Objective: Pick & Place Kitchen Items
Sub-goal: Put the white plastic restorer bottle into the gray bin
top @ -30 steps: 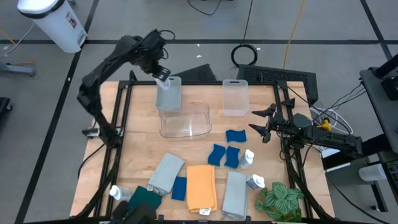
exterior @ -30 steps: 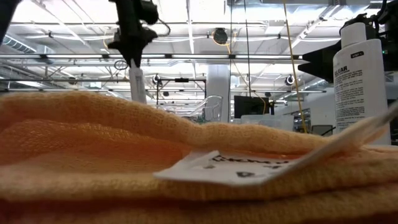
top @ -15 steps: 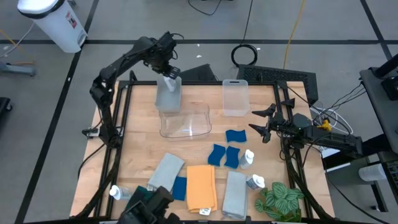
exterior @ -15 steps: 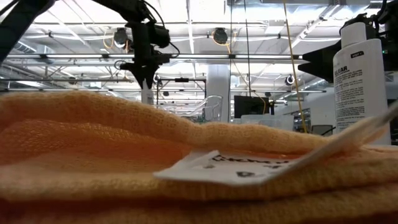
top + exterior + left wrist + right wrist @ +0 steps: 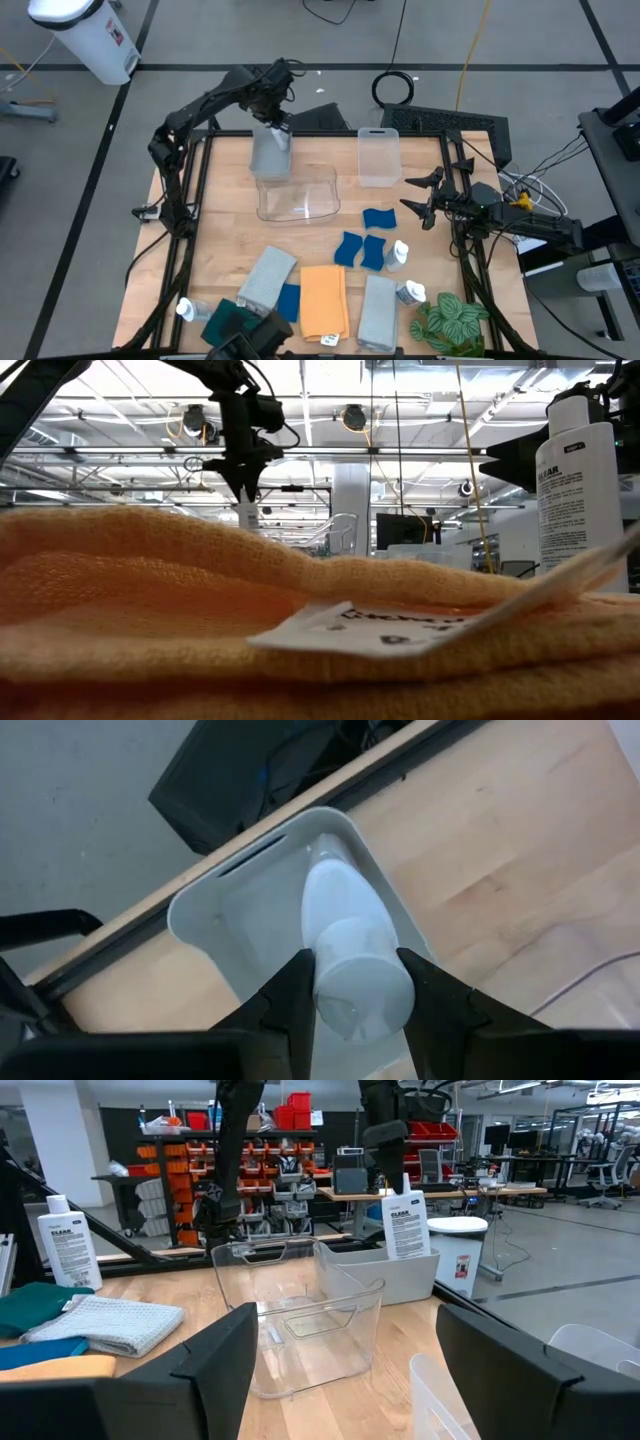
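Hanging upright in left pincer (image 5: 355, 985), white bottle (image 5: 350, 955)

The wooden table (image 5: 210, 250) carries a grey bin (image 5: 270, 160) and a second bin (image 5: 378, 158) at its far edge, a clear bin (image 5: 298, 195) just before them, blue sponges (image 5: 362, 245) mid-table, and folded cloths (image 5: 322, 298), white bottles (image 5: 404, 274) and a leafy plant (image 5: 448, 322) along the near edge.

Bare bench (image 5: 220, 240) left of the clear bin (image 5: 297, 193), open strip between 2 far bins (grey bin (image 5: 270, 152) occupied), near edge crowded with cloths (image 5: 322, 298)
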Robot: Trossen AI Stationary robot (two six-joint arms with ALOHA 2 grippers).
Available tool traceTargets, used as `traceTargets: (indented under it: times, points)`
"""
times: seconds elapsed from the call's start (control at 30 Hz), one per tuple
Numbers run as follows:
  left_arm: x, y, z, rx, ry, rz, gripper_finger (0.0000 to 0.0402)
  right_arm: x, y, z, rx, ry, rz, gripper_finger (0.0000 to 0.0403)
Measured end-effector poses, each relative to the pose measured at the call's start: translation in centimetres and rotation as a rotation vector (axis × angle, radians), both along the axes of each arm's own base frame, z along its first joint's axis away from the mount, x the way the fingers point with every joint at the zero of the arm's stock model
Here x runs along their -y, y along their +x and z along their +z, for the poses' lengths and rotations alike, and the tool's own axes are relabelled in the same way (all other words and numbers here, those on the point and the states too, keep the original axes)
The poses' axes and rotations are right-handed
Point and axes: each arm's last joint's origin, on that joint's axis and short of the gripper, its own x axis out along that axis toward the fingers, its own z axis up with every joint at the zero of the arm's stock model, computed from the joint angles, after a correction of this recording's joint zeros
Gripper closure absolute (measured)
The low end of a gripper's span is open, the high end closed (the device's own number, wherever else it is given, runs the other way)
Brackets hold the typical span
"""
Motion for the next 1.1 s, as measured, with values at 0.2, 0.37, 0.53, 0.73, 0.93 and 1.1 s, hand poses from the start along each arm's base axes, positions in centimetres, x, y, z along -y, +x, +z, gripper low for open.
traceTargets:
  times: [0.2,0.37,0.53,0.73,0.93,1.1]
  points:
    - [-0.1,0.1,-0.3,0.008,-0.002,0.014,0.0285,0.0,0.0,0.0,0.000,0.000,0.000,0.0124]
    - [0.0,0.0,-1.3,-0.016,-0.025,0.014,0.0285,0.0,0.0,0.0,0.000,0.000,0.000,0.0124]
    - [0.0,0.0,-2.1,-0.022,-0.042,0.012,0.0285,0.0,0.0,0.0,0.000,0.000,0.000,0.0124]
    - [-0.1,0.2,-2.1,-0.005,-0.027,0.012,0.0285,0.0,0.0,0.0,0.000,0.000,0.000,0.0124]
    - [-0.1,0.2,-2.1,-0.002,-0.025,0.013,0.0280,0.0,0.0,0.0,0.000,0.000,0.000,0.0124]
    - [0.1,0.6,-2.1,0.006,-0.006,-0.004,0.0240,0.0,0.0,0.0,0.000,0.000,0.000,0.0124]
